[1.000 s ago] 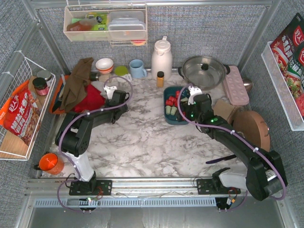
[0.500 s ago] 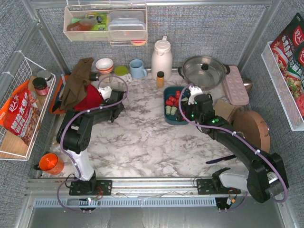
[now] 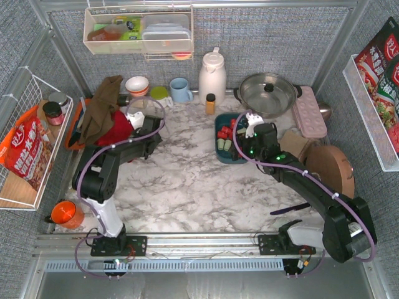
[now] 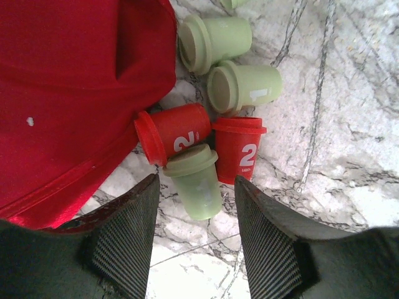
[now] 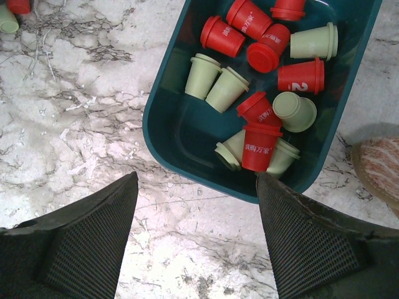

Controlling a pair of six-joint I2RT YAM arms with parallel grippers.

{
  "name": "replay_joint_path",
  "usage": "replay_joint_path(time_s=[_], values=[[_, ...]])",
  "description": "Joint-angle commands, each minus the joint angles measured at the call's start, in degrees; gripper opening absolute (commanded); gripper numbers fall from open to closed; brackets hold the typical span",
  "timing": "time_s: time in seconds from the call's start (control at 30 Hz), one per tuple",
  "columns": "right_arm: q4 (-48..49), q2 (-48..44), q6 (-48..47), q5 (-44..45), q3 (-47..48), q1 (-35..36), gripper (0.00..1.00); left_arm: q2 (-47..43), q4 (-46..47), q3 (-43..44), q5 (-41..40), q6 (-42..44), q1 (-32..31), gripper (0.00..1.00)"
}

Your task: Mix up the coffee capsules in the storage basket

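Note:
The dark teal storage basket (image 3: 219, 144) stands on the marble right of centre and holds several red and mint green coffee capsules (image 5: 262, 93); its rim (image 5: 156, 118) shows in the right wrist view. My right gripper (image 3: 251, 123) (image 5: 196, 208) is open and empty, just above the basket's near edge. My left gripper (image 3: 138, 118) (image 4: 196, 215) is open, low over the table beside a red cloth (image 4: 75, 93). A lying mint green capsule (image 4: 198, 184) sits just ahead, between the fingertips. Two red capsules (image 4: 176, 132) and two more green ones (image 4: 244, 87) lie beyond it.
A white thermos (image 3: 212, 76), a small black-capped orange bottle (image 3: 211, 103), a lidded pot (image 3: 268, 93), a blue mug (image 3: 181, 90) and a bowl (image 3: 137, 85) line the back. A pink tray (image 3: 309, 111) and a round board (image 3: 330, 171) are at right. A brown cloth (image 3: 103, 109) is at left.
My left gripper has moved a little to the left, toward the red cloth and the loose capsules. The right gripper has hardly moved.

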Motion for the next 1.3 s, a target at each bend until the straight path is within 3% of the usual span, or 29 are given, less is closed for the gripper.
replay_joint_path(time_s=[0.0,0.33,0.6,0.73,0.9,1.03,1.27], values=[[0.7,0.3,-0.2,-0.6,0.7,0.1,0.81,2.7,0.7,1.4,2.2,-1.5,0.4,0.6],[0.4,0.7,-0.4,-0.7,0.9,0.2,0.81,4.2,2.6,-1.8,2.4,-4.4,0.4,0.51],[0.2,1.1,-0.5,-0.8,1.0,0.2,0.81,5.9,3.4,-1.6,3.6,-0.8,0.8,0.5],[0.0,0.8,-0.5,-0.7,1.1,0.1,0.81,2.9,6.5,-3.6,6.6,2.3,0.8,0.36],[-0.9,0.2,-0.8,-0.6,1.4,0.1,0.81,-6.5,13.9,-10.3,13.1,6.9,0.6,0.31],[-1.6,-0.9,0.2,-2.9,1.9,0.1,0.81,-15.3,20.9,-16.0,22.9,15.0,-1.0,0.31],[-3.1,-4.3,5.2,-13.4,3.7,0.4,0.81,-28.0,40.4,-28.7,38.9,39.6,-13.2,0.32]])
